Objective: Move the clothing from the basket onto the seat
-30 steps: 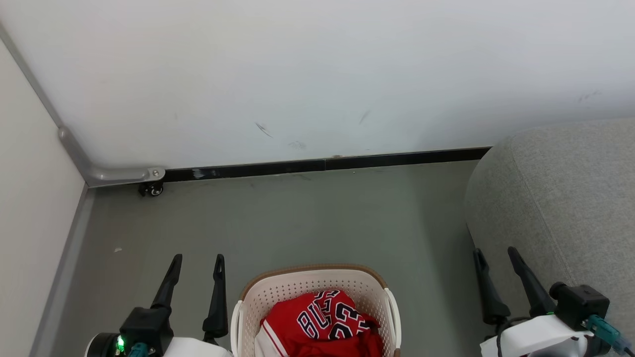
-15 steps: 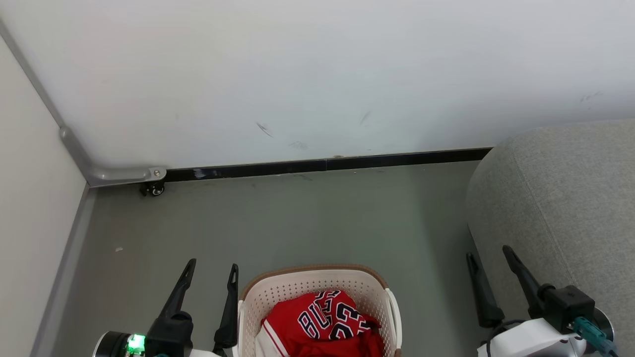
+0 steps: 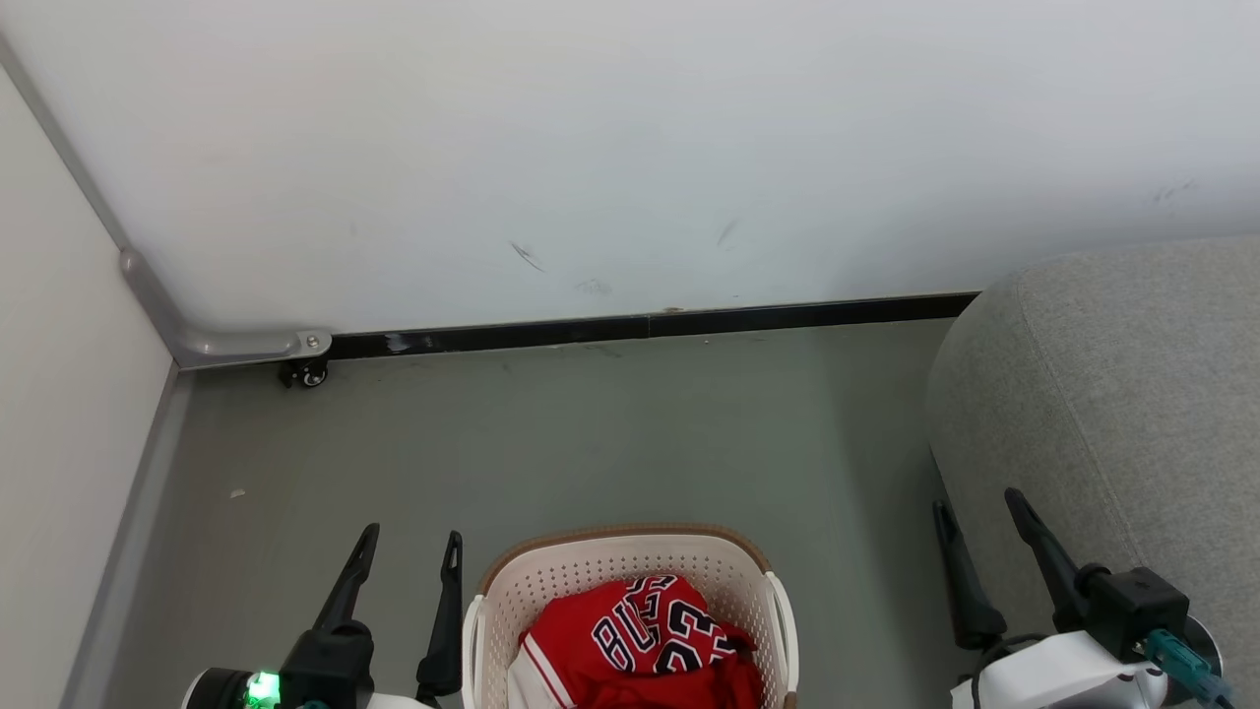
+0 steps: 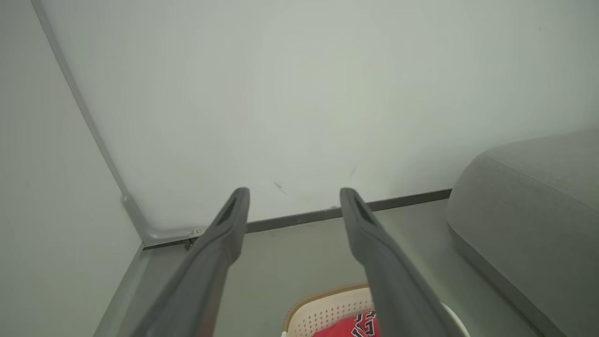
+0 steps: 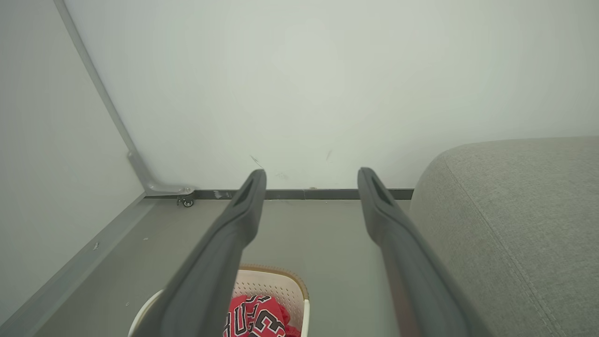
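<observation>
Grey-green floor (image 3: 630, 433) runs up to a pale wall (image 3: 630, 148). A dark baseboard (image 3: 650, 323) marks the join, and a small caster wheel (image 3: 305, 375) sits under a grey metal bracket (image 3: 246, 345) at about 10 o'clock in the head view.

At 6 o'clock in that view stands the basket (image 3: 630, 537), cream with punched sides and a brown rim, its near half cut off by the bottom edge. The red jersey (image 3: 640, 640) lies crumpled inside it, with black-and-white letters and the number 23 facing up. The sofa seat (image 3: 1112, 374), light grey and rounded, fills 3 to 4 o'clock, apart from the basket with floor between them.

The left gripper (image 3: 412, 533) is at 7 o'clock, just beside the basket's left side, its two dark fingers spread apart and empty. Its inner finger does not touch the basket. The right gripper (image 3: 976, 500) is at 4 to 5 o'clock, fingers also spread and empty, its tips clear of the seat's rounded end.

Both wrist views show wide-set fingers aimed at the foot of the wall. The basket and jersey lie near 6 o'clock and the seat at 3 to 4 o'clock.
</observation>
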